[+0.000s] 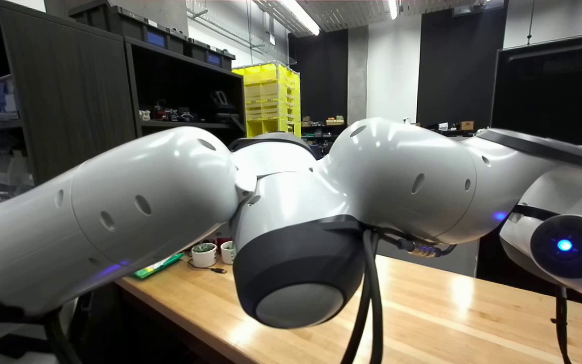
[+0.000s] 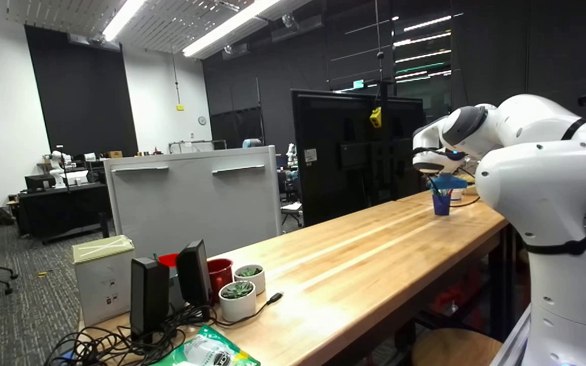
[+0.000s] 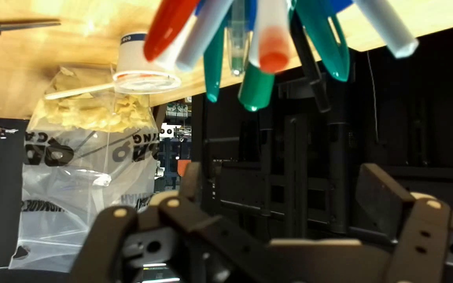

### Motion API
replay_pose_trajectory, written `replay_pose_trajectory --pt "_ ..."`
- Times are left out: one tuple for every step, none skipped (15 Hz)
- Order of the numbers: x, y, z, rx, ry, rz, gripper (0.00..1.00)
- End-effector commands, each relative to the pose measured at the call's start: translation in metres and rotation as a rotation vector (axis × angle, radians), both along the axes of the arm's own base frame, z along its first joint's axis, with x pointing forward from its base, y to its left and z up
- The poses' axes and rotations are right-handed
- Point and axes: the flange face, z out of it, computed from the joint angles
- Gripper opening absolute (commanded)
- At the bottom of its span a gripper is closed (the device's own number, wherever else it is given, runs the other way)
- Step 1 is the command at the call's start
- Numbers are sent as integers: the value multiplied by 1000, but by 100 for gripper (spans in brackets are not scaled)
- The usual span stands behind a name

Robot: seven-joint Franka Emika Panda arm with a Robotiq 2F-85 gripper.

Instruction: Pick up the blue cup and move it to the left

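Note:
The blue cup (image 2: 441,204) stands upright on the wooden table in an exterior view, with pens poking from its top. The wrist view appears upside down. Only bits of the cup's blue rim (image 3: 340,4) show at its top edge, and several pens (image 3: 258,47) in red, white, green and black point down from there. My gripper (image 3: 283,184) is open, with nothing between its fingers, and is apart from the pens in the picture. In an exterior view the arm's wrist (image 2: 435,161) and a blue block (image 2: 448,181) are just above the cup; the fingers cannot be made out there.
Near the cup are a white tub (image 3: 136,59), a clear bag with yellow contents (image 3: 92,157) and a bladed tool (image 3: 18,27). At the table's far end from the arm are speakers (image 2: 149,297), cables, potted plants (image 2: 238,300), a red pot (image 2: 220,274) and a green bag (image 2: 209,351).

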Motion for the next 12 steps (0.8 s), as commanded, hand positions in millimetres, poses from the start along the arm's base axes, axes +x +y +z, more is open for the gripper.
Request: replay_pose_trajectory --pt "8 -3 22 -54 -30 28 100" --pt "11 -5 28 -77 -24 40 100" --pt "14 -5 34 -88 -36 50 100" --pt "16 -3 42 -104 -43 62 100" --pt "19 -3 49 -131 -42 78 100" --pt "23 -3 56 -151 -52 94 100" --pt "27 -3 63 -173 -51 108 100" --pt "31 0 66 -185 -55 128 100" --pt "33 1 73 -202 -45 141 100" --pt "35 5 79 -208 -44 158 100" --pt "37 9 83 -213 -37 173 100" --pt "39 12 89 -225 -31 183 100"
